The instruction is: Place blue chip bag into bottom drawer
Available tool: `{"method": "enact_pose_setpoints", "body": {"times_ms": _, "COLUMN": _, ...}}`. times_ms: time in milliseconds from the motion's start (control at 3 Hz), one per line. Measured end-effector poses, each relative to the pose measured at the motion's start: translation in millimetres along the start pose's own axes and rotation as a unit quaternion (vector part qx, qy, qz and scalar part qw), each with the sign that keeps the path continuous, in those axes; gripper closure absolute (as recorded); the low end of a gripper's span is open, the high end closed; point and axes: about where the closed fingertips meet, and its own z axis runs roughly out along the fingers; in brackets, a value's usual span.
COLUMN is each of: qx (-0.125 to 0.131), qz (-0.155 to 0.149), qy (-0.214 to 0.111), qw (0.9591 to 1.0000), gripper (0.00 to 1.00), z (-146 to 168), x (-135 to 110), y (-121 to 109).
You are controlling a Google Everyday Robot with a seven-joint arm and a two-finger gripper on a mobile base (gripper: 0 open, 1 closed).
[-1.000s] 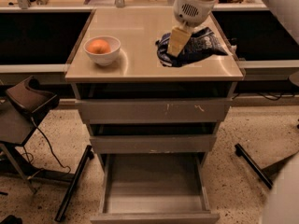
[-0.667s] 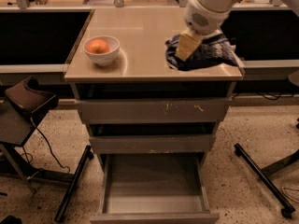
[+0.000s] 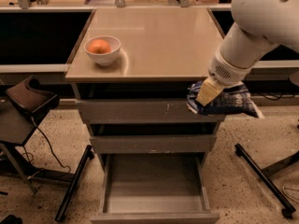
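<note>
1 view only, camera high in front of the cabinet (image 3: 140,111), looking down and forward at its top and front, fairly near, arm (image 3: 261,22) entering from upper right, gripper (image 3: 205,96) clasping bag (image 3: 229,104) at right centre of frame

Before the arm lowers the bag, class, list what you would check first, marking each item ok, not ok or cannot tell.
1. The gripper is shut on the blue chip bag: ok.
2. The bottom drawer is pulled open: ok.
3. Nothing lies on the drawer floor: ok.
4. The bag is over the drawer opening: not ok. It hangs to the right, level with the top drawer front.
5. The white bowl is away from the path: ok.
6. The grip is firm enough: cannot tell.
</note>
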Motion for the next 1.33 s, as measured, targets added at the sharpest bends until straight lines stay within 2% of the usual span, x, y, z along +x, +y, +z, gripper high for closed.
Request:
{"method": "enact_pose_setpoints", "body": {"times_ms": 333, "qx": 0.000, "qz": 0.000, "qy": 0.000, "qw": 1.0000, "gripper": 1.00, "z": 0.1, "x": -0.4, "y": 0.2}}
{"method": "enact_pose_setpoints", "body": {"times_ms": 667, "qx": 0.004, "qz": -0.007, "qy": -0.014, "qw": 0.9999, "gripper": 1.00, "z": 24.2, "x": 5.1, "y": 3.9}}
{"method": "enact_pose_setpoints", "body": {"times_ms": 1000, "qx": -0.030, "qz": -0.004, "qy": -0.007, "qw": 0.9995, "gripper": 1.00, "z": 115.9, "x": 49.4, "y": 26.1}}
{"method": "enact_pose_setpoints", "body": {"times_ms": 1333, "qx": -0.061, "qz": 0.024, "qy": -0.022, "qw": 0.9976, "gripper": 1.00, "z": 205.4, "x": 88.1, "y": 35.6}}
